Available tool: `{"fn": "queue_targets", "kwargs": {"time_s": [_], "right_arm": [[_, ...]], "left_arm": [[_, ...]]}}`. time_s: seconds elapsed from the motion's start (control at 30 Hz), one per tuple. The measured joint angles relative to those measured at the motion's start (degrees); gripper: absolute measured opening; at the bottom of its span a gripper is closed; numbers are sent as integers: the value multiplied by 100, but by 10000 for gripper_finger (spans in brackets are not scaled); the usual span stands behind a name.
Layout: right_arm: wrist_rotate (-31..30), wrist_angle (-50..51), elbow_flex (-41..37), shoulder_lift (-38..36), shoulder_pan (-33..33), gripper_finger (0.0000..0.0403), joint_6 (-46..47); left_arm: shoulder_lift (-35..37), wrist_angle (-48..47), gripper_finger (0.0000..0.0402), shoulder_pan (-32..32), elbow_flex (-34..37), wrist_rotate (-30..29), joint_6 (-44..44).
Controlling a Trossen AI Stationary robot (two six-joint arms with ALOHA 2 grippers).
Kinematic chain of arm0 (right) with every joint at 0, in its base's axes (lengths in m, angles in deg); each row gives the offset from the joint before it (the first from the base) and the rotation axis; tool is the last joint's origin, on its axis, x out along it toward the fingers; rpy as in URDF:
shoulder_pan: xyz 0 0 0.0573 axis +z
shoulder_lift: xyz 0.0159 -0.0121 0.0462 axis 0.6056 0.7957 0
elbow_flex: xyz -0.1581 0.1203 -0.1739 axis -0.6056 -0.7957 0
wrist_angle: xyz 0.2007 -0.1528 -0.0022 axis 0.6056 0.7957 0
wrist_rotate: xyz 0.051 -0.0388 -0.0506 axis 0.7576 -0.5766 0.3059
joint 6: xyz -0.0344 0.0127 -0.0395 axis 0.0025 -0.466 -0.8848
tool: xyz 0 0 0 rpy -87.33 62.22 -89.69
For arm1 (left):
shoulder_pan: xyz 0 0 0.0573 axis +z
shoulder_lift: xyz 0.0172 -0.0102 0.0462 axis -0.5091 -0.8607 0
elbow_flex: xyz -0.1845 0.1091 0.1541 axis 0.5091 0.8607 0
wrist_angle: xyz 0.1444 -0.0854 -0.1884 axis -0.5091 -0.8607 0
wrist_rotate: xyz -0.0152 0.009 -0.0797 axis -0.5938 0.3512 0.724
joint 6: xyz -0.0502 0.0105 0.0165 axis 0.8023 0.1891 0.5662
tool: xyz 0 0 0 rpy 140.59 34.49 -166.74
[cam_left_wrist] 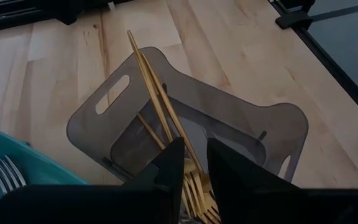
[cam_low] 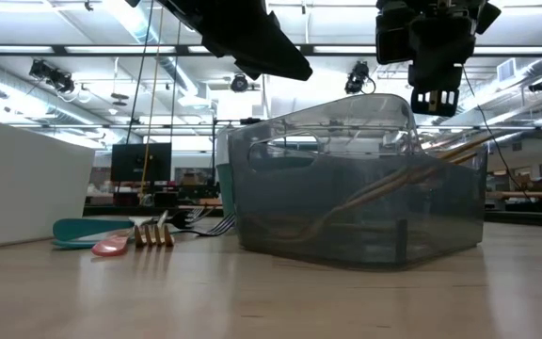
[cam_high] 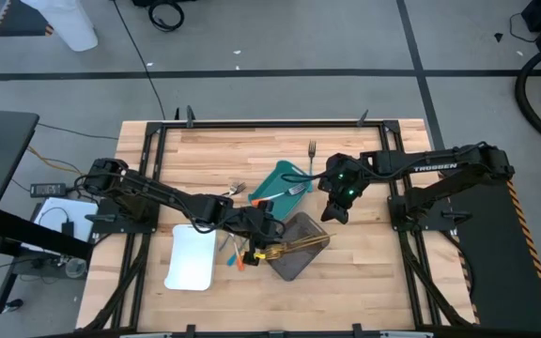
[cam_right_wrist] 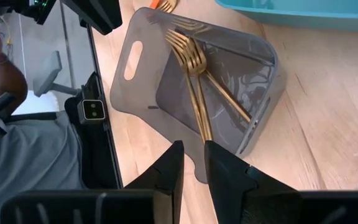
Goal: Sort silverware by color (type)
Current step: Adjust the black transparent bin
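Several gold forks [cam_high: 299, 247] [cam_left_wrist: 160, 106] [cam_right_wrist: 194, 68] lie in the grey see-through tray [cam_high: 301, 261] [cam_low: 346, 188], handles propped on its rim. My left gripper [cam_high: 269, 233] [cam_left_wrist: 195, 162] hovers over the tray's left end, above the fork heads, fingers nearly together and empty. My right gripper [cam_high: 334, 208] [cam_right_wrist: 193, 162] [cam_low: 436, 94] hangs above the tray's far right corner, also shut and empty. Orange-handled pieces [cam_high: 238, 255] lie on the table left of the grey tray. A fork [cam_high: 294, 190] rests in the teal tray [cam_high: 275, 178].
A white tray [cam_high: 193, 258] lies at the near left. One fork [cam_high: 312, 150] lies alone on the wood past the teal tray, and more utensils [cam_high: 236, 191] sit left of it. A person's arm [cam_right_wrist: 5, 68] shows beyond the table's edge.
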Motion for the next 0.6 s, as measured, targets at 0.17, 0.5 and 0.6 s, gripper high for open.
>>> {"fn": "queue_targets", "kwargs": {"time_s": [0.17, 0.5, 0.6], "right_arm": [[-2, -2, 0, 0, 0, 75, 1], [-152, -17, -2, 0, -106, 75, -131], [-153, -36, -2, 0, -107, 75, -159]], "left_arm": [[0, 0, 78, 0, 0, 2, 0], [0, 0, 78, 0, 0, 2, 0], [0, 0, 78, 0, 0, 2, 0]]}}
